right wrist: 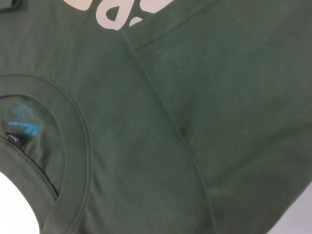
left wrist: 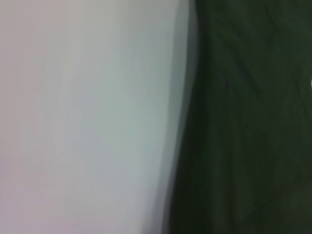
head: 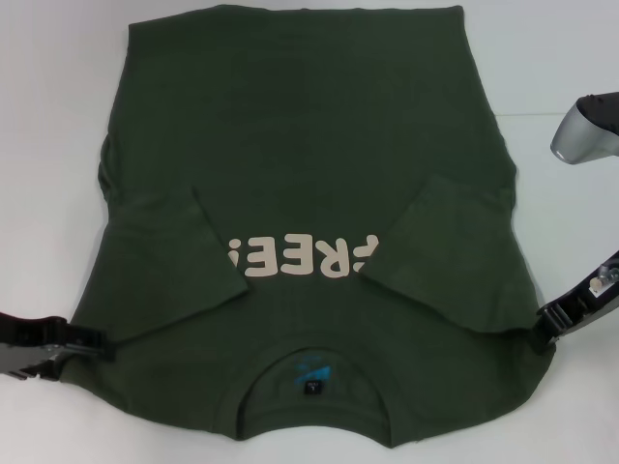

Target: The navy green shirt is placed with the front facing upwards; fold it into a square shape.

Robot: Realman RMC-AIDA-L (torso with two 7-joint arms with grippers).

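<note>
We see the navy green shirt (head: 309, 222) lying flat and face up on the white table (head: 48, 145), its collar (head: 308, 360) at the edge nearest the robot and its hem at the far edge. Both sleeves are already turned in over the chest, each covering part of the cream "FREE!" lettering (head: 300, 256).

We judge the shirt light, soft and limp: it will sag and drag when lifted and will crease wherever it is pinched, so 1 grip alone would let it bunch. The shoulder corners on either side of the collar look like the best holds, taken together by both arms so the near edge can be carried over towards the hem.

The left gripper (head: 92, 340) sits low at the shoulder edge to the left of the collar; the right gripper (head: 551, 324) sits at the shoulder edge to the collar's right. We cannot tell how far either claw is open, or whether either has cloth in it.

The hem is only just inside the head view. The left wrist view is a blur of table and dark cloth. The small label inside the collar (right wrist: 29, 126) cannot be read.
</note>
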